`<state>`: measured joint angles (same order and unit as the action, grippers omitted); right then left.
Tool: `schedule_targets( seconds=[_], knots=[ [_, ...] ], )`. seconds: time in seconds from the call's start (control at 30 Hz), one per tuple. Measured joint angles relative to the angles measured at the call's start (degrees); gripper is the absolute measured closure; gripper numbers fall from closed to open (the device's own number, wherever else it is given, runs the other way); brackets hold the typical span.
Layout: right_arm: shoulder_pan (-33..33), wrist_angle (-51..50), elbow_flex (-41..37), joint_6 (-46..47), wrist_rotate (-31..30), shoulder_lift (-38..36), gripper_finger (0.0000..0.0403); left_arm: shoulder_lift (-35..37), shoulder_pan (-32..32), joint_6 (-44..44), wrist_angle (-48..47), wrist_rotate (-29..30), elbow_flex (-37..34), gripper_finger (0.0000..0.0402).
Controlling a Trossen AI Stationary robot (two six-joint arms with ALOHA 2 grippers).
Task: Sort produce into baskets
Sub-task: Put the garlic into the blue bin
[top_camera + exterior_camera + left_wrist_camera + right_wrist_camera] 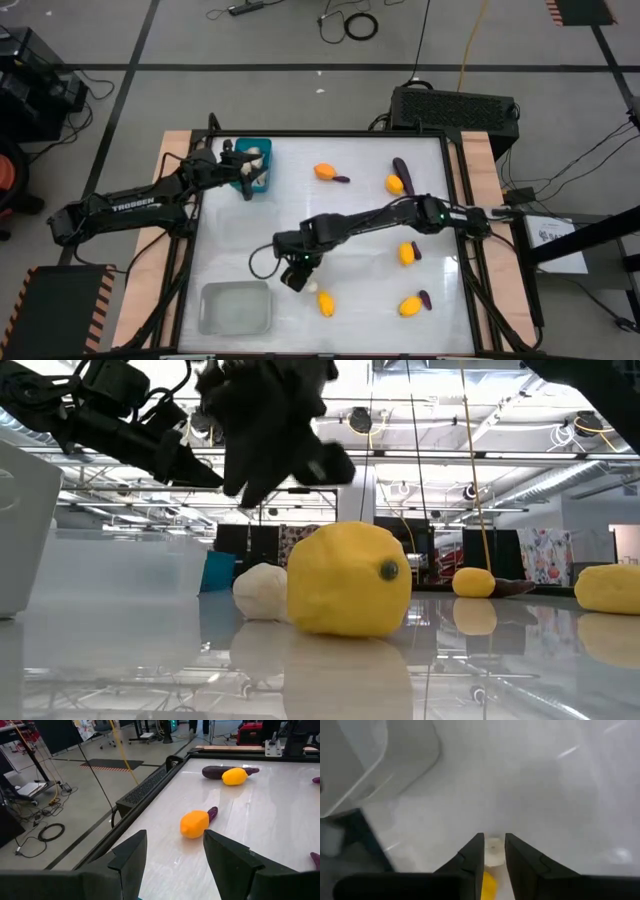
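Garlic bulb (311,286) is seen lying on the white bench (359,252) near the front, just beside a yellow lemon (326,303), with the right gripper (297,279) hanging right over it. From the right wrist view the bulb (493,851) is framed in the narrow gap between the jaws, which are parted a little; whether it's actually touched can't be told. The pale grey bin (236,307) is found just to the left of that spot. More lemons and purple eggplants are scattered over the far and right parts of the bench, mostly in pairs, like the lemon (325,171) with an eggplant (341,180) against it. The left gripper (247,172) is parked over the teal bin (254,166) at the far left corner, jaws apart and nothing held between them.
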<state>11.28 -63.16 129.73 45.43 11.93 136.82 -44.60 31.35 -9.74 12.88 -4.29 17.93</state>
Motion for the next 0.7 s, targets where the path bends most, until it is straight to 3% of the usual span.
schedule_targets(
  seconds=[0.07, 0.37, 0.5, 0.7],
  knots=[
    [1.44, -3.68, 2.13, 0.22, -3.21, 0.10, 0.0332, 0.00, -0.07, 0.05, 0.05, 0.00, 0.00, 0.0198],
    [6.30, -3.12, 2.49, 4.09, -7.44, 0.85, 0.0311, 0.00, -0.13, 0.04, 0.04, 0.00, 0.00, 0.0198],
    [7.16, -1.86, 2.49, 2.23, -12.04, 0.91, 0.0268, 0.00, -0.26, 0.18, 0.07, -0.01, 0.00, 0.0198],
    [7.27, 0.38, 2.60, 4.14, -12.29, 1.56, 0.0178, 0.00, -0.26, 0.33, 0.09, -0.02, 0.00, 0.0198]
  ],
)
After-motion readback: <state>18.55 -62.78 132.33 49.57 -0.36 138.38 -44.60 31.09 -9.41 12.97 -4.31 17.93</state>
